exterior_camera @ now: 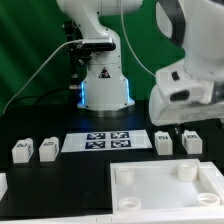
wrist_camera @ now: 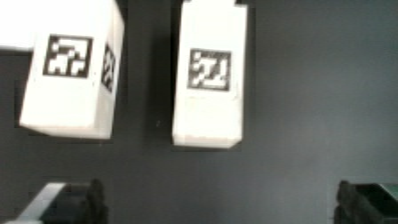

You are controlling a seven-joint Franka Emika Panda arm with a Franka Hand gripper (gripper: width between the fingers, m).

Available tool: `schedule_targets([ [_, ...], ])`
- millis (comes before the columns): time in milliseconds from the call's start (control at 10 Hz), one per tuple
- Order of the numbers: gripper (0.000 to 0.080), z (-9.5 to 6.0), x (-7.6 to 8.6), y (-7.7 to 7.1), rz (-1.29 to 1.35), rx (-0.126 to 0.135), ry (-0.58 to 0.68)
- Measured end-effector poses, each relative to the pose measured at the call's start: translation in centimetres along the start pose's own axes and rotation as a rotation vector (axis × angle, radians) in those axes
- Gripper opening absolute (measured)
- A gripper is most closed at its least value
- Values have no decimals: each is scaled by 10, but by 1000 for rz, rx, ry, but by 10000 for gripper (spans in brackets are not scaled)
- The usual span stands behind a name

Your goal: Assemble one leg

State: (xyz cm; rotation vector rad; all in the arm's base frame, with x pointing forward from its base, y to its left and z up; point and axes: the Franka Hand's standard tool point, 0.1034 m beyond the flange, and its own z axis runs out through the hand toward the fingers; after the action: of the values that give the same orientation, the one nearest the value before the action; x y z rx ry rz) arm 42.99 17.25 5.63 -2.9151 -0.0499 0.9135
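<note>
Two white legs with black-and-white markers stand side by side on the black table at the exterior view's right, one (exterior_camera: pixel 164 143) and the other (exterior_camera: pixel 193 143). In the wrist view they show as two tall white blocks, one (wrist_camera: pixel 75 70) and the other (wrist_camera: pixel 212 72). My gripper (exterior_camera: pixel 183 125) hovers just above them; in the wrist view it (wrist_camera: pixel 221 204) is open and empty, its fingertips (wrist_camera: pixel 71 203) wide apart over bare table beside the blocks. Two more legs, one (exterior_camera: pixel 20 152) and another (exterior_camera: pixel 46 150), stand at the exterior view's left.
The marker board (exterior_camera: pixel 108 142) lies in the middle of the table. The large white square tray-like part with corner posts (exterior_camera: pixel 150 200) lies at the front. A white part edge (exterior_camera: pixel 3 184) shows at the far left. The robot base (exterior_camera: pixel 104 80) stands behind.
</note>
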Motion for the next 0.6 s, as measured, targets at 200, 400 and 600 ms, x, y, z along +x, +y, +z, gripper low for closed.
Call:
schedule_targets([
  [200, 649, 3, -1, -4, -11, -5, -181],
  [400, 649, 5, 3, -5, -13, 0, -256],
  [600, 649, 5, 4, -6, -14, 0, -247],
])
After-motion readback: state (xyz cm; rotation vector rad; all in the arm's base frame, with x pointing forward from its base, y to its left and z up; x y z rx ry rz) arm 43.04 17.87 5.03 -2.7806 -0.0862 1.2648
